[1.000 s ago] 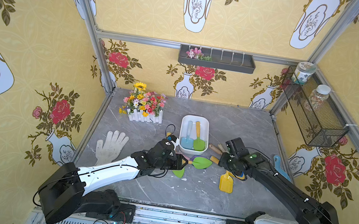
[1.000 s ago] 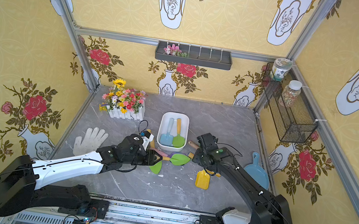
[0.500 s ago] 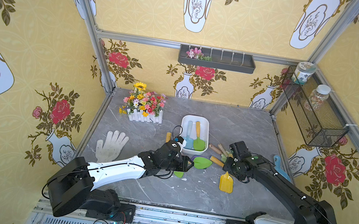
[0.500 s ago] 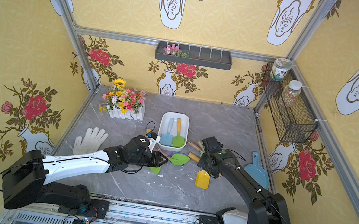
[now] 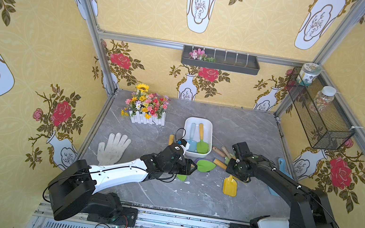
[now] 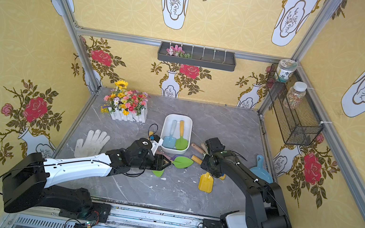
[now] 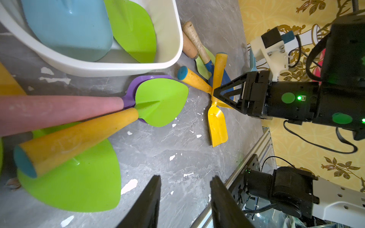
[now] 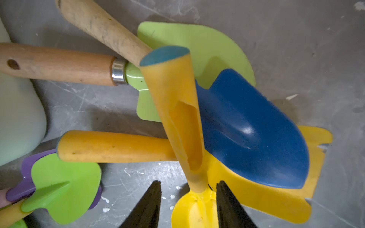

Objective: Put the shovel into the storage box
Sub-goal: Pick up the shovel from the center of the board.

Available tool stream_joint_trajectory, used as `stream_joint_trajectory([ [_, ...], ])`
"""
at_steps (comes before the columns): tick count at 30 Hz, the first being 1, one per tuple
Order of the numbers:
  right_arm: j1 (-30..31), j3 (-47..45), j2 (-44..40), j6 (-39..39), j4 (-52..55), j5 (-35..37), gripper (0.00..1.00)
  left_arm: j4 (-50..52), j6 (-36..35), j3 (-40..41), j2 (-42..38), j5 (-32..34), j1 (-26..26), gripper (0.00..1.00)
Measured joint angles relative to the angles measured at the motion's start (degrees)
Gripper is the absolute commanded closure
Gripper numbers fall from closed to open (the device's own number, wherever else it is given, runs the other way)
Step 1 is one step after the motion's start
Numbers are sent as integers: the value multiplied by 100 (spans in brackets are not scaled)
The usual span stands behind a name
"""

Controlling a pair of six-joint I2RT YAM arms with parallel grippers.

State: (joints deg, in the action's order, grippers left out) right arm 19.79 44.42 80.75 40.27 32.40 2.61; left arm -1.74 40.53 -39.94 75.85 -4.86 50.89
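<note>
The white storage box [image 5: 211, 129] [image 6: 190, 125] stands mid-table with a pale blue shovel [image 5: 191, 143] and a green shovel [image 5: 202, 146] inside. In front of it and to the right lies a yellow shovel [image 5: 230, 186] [image 8: 177, 110], its handle resting over a dark blue trowel [image 8: 252, 128]. My right gripper [image 5: 234, 176] [image 8: 189, 182] is down over the yellow shovel's neck, jaws astride it with a gap on one side. My left gripper [image 5: 194, 167] [image 7: 185, 176] is open over bare table beside a green shovel [image 7: 162, 100] stacked on a purple one [image 7: 131, 88].
Wooden-handled trowels [image 5: 220, 151] lie right of the box. A green blade [image 5: 181, 177] lies under the left wrist. A white glove [image 5: 113, 145] is at the left, a flower box [image 5: 147, 109] at the back left, a blue dustpan [image 5: 282, 165] by the right wall.
My right gripper has come forward and down onto the yellow shovel's neck, and its jaws have narrowed. My left gripper has shifted slightly right, still open.
</note>
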Motion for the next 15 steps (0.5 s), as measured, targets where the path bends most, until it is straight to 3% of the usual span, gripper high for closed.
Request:
stream_joint_trajectory([
  [15,-96,-155,363,-155,-398,-133,58,-20,22,11,44,0,0,54],
])
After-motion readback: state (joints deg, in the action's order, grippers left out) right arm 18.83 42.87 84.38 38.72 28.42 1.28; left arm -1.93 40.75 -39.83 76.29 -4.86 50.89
